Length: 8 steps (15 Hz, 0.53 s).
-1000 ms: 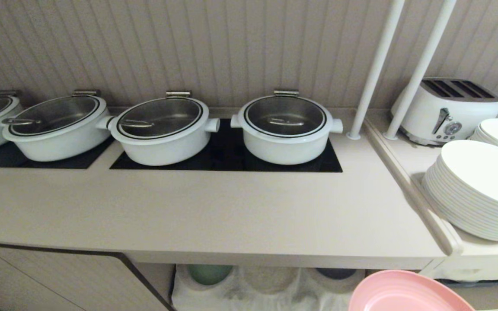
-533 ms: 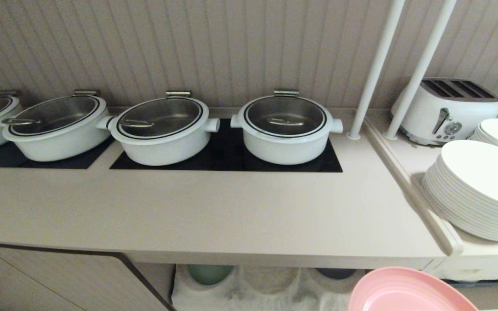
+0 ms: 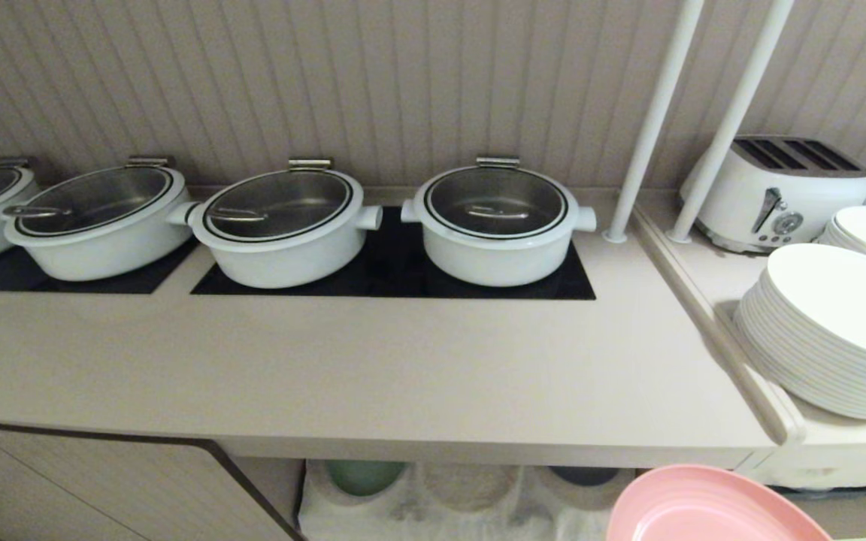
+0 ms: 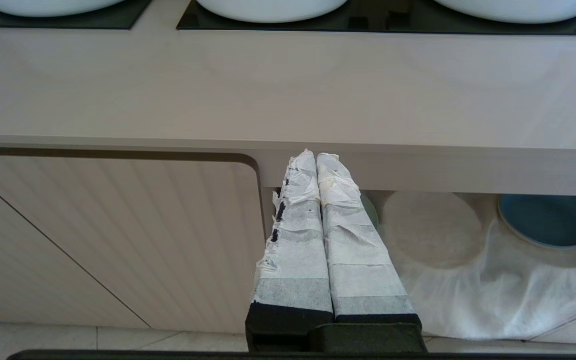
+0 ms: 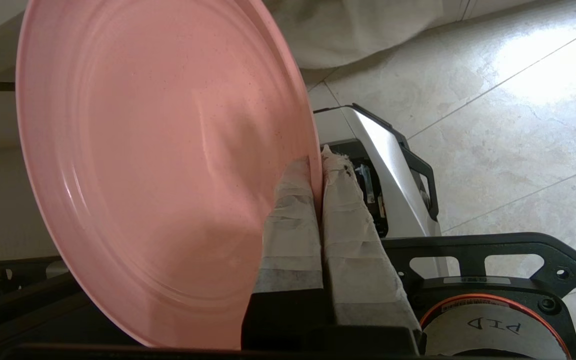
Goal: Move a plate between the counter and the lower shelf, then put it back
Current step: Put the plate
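The right gripper [image 5: 316, 167] is clamped on the rim of the plate [image 5: 158, 165]. One wrapped finger presses on the pink inside and the other on the back. Part of the plate's far edge is cut off in the right wrist view, and tiled floor [image 5: 493, 115] shows behind it.

In the head view only a piece of the plate [image 3: 711, 507] shows, low on the right. It sits lower in the picture than the front edge of the counter [image 3: 373, 376] and does not touch it. The arm that holds it is out of that view.

The lower shelf [image 3: 463, 496] peeks out under the counter. Its off-white cloth [image 4: 493, 295] covers round humps. A green plate [image 3: 364, 475] and a dark blue plate [image 4: 548, 220] stick out at the top, mostly hidden. What is at the middle hump [image 4: 430, 227] cannot be told.

The left gripper [image 4: 316, 156] has its two wrapped fingers pressed together with nothing between them. It points at the counter's front edge, and it may be a little way off from it.

White pots [image 3: 497, 225] stand on the black hob panels [image 3: 403, 278]. A stack of white plates [image 3: 831, 330] and a toaster [image 3: 775, 188] sit to the right, the stack cut off by the picture edge.
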Available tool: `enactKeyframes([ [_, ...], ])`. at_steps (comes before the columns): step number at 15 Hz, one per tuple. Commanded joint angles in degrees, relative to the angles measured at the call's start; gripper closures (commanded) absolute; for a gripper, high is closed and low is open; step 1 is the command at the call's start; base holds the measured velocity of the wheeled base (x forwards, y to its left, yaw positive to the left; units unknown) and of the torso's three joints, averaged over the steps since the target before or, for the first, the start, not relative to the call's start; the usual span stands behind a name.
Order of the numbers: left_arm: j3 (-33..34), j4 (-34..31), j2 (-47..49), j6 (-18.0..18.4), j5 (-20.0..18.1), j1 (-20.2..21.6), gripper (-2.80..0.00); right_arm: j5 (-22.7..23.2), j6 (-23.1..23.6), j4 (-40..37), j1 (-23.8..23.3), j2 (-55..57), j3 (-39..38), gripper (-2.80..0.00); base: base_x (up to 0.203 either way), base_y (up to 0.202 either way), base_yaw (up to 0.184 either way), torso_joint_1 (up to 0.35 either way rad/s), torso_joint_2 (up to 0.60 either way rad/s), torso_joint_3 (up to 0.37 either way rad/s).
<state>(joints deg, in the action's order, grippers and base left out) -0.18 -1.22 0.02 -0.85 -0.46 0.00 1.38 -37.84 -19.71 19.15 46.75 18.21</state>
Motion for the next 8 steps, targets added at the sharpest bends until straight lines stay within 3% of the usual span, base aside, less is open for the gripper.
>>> enactKeyframes([
  [1, 0.01, -0.01, -0.02, 0.04, -0.06, 0.00, 0.00, 0.03, -0.22, -0.06, -0.08, 0.09, -0.02, 0.00, 0.000, 0.000, 0.000, 0.000, 0.00, 0.000],
  [8, 0.01, -0.01, -0.02, -0.03, -0.06, 0.00, 0.00, 0.12, -0.22, -0.15, -0.43, 0.18, -0.20, 0.00, 0.000, 0.000, 0.000, 0.000, 0.00, 0.000],
])
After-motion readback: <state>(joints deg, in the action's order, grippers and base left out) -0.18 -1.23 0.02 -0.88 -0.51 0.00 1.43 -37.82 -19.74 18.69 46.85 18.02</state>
